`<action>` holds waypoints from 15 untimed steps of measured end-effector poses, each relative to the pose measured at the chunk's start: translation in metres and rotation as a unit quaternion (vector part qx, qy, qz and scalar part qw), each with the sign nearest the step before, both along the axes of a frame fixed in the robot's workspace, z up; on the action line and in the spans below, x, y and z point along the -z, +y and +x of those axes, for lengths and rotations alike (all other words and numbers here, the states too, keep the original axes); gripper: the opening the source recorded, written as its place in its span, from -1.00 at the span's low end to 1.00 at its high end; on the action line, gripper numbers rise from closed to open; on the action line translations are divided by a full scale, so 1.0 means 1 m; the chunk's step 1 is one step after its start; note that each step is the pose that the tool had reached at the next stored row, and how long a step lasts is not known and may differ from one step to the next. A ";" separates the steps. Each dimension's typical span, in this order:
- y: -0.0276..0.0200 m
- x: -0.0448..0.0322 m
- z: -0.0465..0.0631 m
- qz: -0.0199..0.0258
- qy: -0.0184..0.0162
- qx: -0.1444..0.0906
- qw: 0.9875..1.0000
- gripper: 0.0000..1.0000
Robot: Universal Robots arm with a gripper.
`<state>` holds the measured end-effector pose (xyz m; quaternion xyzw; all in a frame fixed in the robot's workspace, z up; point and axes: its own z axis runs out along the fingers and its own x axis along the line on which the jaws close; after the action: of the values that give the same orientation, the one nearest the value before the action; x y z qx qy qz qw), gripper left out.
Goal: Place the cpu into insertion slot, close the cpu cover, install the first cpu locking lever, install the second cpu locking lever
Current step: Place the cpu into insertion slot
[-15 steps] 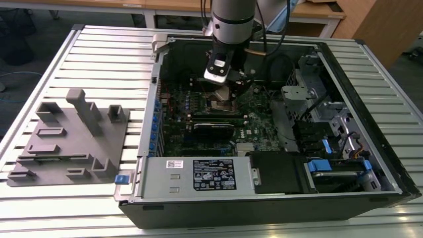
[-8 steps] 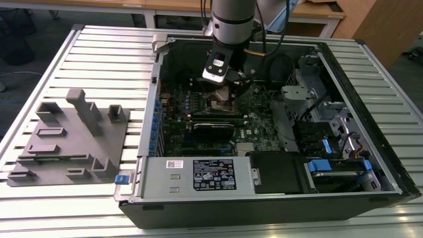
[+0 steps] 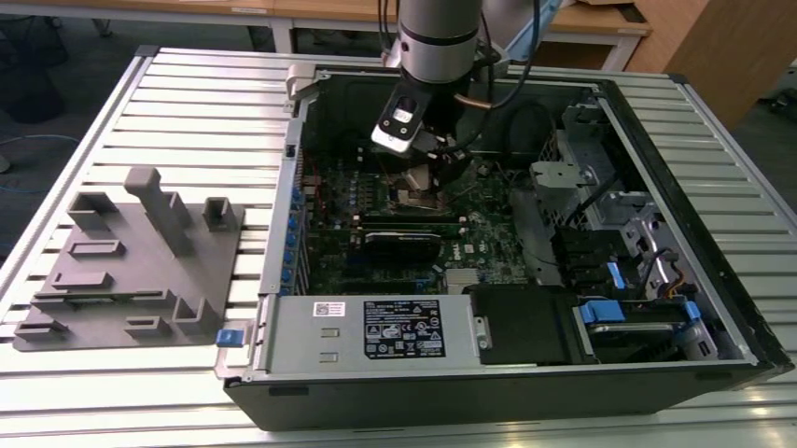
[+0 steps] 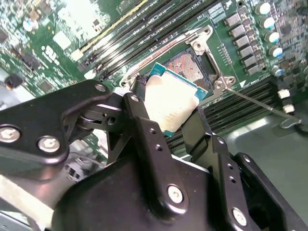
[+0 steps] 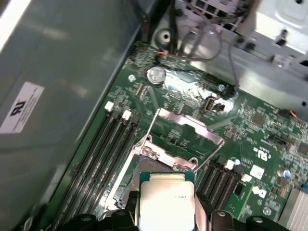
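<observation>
Gripper (image 4: 167,103) is clamped on the cpu (image 4: 175,94) by 2 edges, prob. to keep its underside free, just over the insertion slot (image 4: 190,65) (cpu cover (image 5: 180,119) stands open, socket bare).

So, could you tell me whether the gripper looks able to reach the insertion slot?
Probably yes: shut on the cpu, the gripper hangs right by the insertion slot, whose cpu cover stands open, leaving it bare.

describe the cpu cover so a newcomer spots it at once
In the open computer case, go to the green motherboard below the arm. Next to the long black memory slots lies the insertion slot; the cpu cover is the thin silvery frame standing open at its end, alone in having a large window.
</observation>
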<state>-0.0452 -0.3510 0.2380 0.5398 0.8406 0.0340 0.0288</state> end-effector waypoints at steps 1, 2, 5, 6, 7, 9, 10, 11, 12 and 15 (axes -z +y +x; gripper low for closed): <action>0.0000 0.0001 0.000 0.000 0.000 0.006 1.000 0.08; 0.0000 0.0001 0.000 0.000 0.000 0.012 1.000 0.08; 0.0000 0.0001 0.000 0.000 0.000 0.025 1.000 0.08; 0.0000 0.0001 0.000 0.000 0.000 0.028 1.000 0.08; 0.0000 0.0001 0.000 0.000 0.000 0.030 1.000 0.08; 0.0000 0.0001 0.000 0.000 0.000 0.034 0.999 0.08; 0.0000 0.0001 0.000 0.000 0.000 0.036 0.999 0.08; 0.0000 0.0002 0.000 0.000 0.000 0.038 0.999 0.08; 0.0000 0.0002 0.000 0.000 0.000 0.039 0.999 0.08; 0.0000 0.0002 0.000 0.000 0.000 0.043 0.999 0.08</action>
<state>-0.0452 -0.3510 0.2378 0.5753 0.8167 0.0327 0.0302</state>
